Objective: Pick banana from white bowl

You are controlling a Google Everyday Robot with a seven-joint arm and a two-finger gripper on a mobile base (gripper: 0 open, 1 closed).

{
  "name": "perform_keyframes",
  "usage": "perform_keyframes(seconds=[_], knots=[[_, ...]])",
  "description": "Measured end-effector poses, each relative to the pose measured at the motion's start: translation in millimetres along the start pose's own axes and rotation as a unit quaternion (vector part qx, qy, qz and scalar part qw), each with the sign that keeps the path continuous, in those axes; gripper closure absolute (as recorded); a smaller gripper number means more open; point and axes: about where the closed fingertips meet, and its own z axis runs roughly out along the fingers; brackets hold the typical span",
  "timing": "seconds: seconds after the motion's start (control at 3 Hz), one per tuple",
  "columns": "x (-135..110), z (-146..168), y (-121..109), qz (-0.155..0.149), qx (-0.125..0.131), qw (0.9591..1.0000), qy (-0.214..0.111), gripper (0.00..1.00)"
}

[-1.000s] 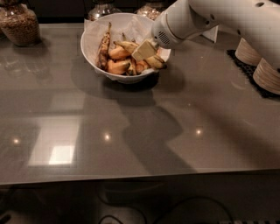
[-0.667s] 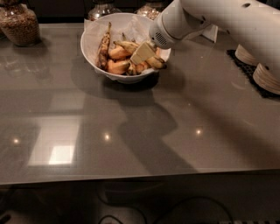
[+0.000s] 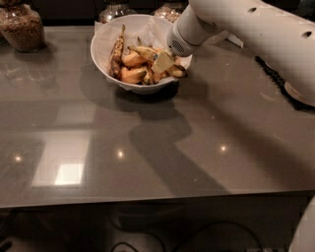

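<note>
The white bowl (image 3: 103, 49), lined with crinkled white paper, stands at the back of the grey table. In it lies the long yellow speckled banana (image 3: 142, 51), running from the middle towards the right rim and ending in a dark tip. A darker brown banana (image 3: 117, 49) leans along the left side. Short orange-yellow ones (image 3: 133, 75) lie at the front. My gripper (image 3: 164, 62) reaches down from the white arm (image 3: 236, 24) into the bowl's right half. It sits right over the middle of the yellow banana and hides that part.
A glass jar of brown grains (image 3: 22, 27) stands at the back left. Two more jars (image 3: 114, 9) stand behind the bowl. A dark mat with a pale dish (image 3: 295, 93) lies at the right edge. The table's front edge runs along the bottom.
The arm has shifted slightly to the left while the gripper stays low in the bowl over the banana. The bowl and fruit have not visibly moved.
</note>
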Motion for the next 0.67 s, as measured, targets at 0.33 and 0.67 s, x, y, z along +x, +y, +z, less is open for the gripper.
perform_keyframes(seconds=[0.33,0.67], knots=[[8.8,7.6,-3.6,0.003,0.003,0.9998,0.019,0.60],[8.0,6.6,-3.9,0.002,0.003,0.9998,0.019,0.84]])
